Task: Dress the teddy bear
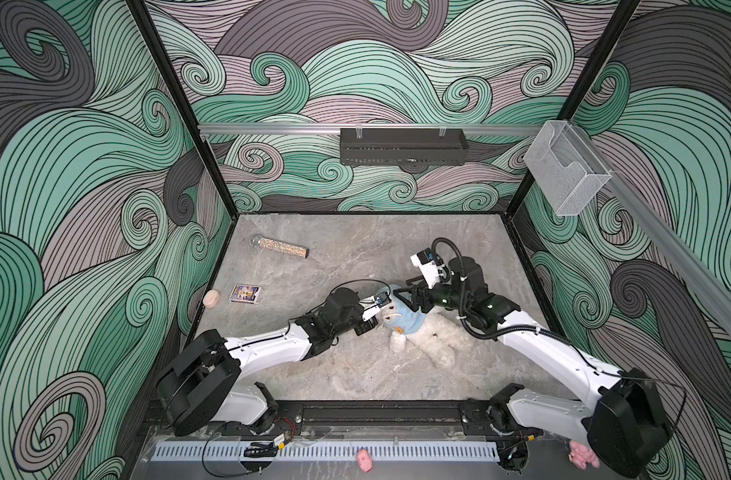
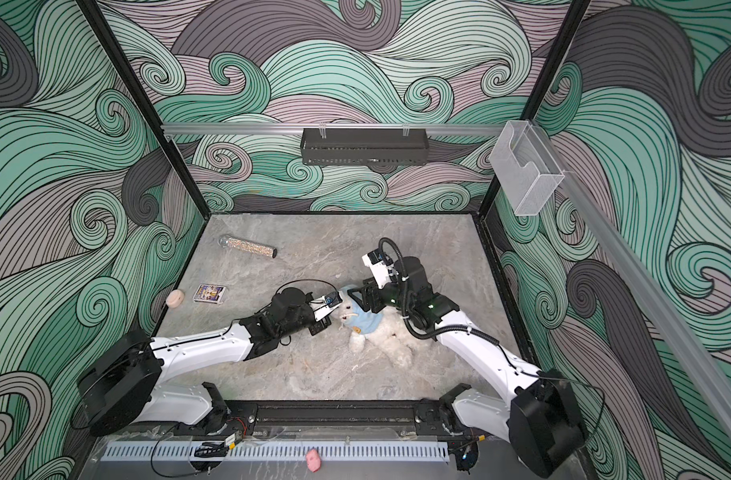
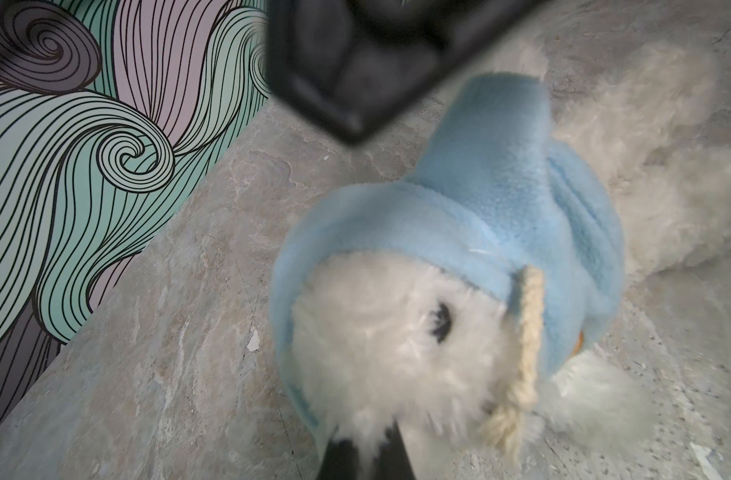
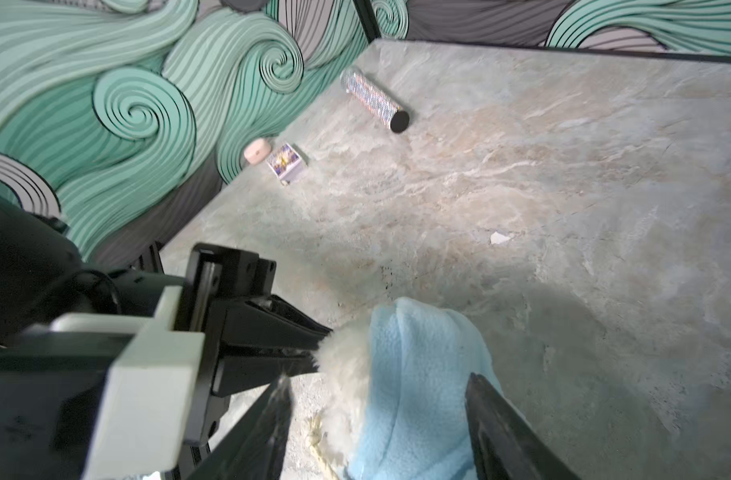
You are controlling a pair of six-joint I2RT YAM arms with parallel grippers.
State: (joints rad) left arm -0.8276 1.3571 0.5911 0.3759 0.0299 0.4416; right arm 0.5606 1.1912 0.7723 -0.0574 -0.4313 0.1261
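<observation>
The teddy bear (image 1: 436, 338) (image 2: 393, 340), fluffy and white, lies on the table in both top views. It wears a light blue fleece hoodie (image 1: 406, 321) (image 2: 367, 319) with the hood (image 3: 459, 216) over its head and a cream drawstring (image 3: 531, 328) beside its dark eye. My left gripper (image 3: 366, 442) (image 1: 379, 315) is shut on the white fur of the bear's face. My right gripper (image 4: 378, 377) (image 1: 402, 297) stands open at the top of the head, with the blue hood (image 4: 422, 374) between its two dark fingers (image 4: 272, 415).
A glitter tube (image 1: 280, 247), a small printed box (image 1: 245, 294) and a pink round thing (image 1: 211, 298) lie at the table's left. A black basket (image 1: 403, 145) and a clear bin (image 1: 565, 174) hang on the walls. Pink plush toys (image 1: 364, 459) lie off the front edge.
</observation>
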